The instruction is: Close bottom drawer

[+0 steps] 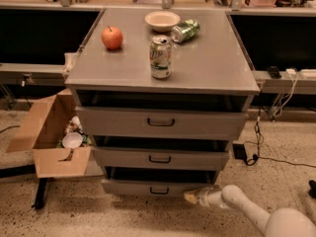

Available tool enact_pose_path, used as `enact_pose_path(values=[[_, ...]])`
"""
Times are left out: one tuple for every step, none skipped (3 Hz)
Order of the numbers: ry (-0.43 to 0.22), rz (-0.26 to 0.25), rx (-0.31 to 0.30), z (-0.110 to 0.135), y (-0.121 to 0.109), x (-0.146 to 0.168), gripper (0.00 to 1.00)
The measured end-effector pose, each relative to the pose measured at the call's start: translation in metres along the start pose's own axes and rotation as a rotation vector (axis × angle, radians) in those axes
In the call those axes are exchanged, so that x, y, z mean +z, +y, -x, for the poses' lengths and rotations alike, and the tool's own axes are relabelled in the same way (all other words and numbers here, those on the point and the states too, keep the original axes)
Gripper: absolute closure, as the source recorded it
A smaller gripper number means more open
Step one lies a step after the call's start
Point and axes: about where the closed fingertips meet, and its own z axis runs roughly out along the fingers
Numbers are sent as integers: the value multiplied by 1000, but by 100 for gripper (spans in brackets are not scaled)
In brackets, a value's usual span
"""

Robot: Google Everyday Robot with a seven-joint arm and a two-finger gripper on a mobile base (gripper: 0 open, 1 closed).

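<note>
The grey metal cabinet (163,73) has three drawers, all pulled out a little. The bottom drawer (143,187) has the shortest front and a small dark loop handle (159,190) at its centre. My gripper (191,197) is at the end of the white arm (237,204) that comes in from the lower right. Its tan tip is against the right part of the bottom drawer's front, right of the handle.
On the cabinet top stand an apple (112,37), an upright soda can (161,57), a bowl (162,19) and a tipped can (185,30). An open cardboard box (52,137) with trash sits on the floor to the left. Cables and a power brick (240,151) lie to the right.
</note>
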Motion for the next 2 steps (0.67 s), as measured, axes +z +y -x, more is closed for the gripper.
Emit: enact_pose_path(values=[[-17,-7,9,8,-10,1,100],[-17,70,65,7,6,33,100]])
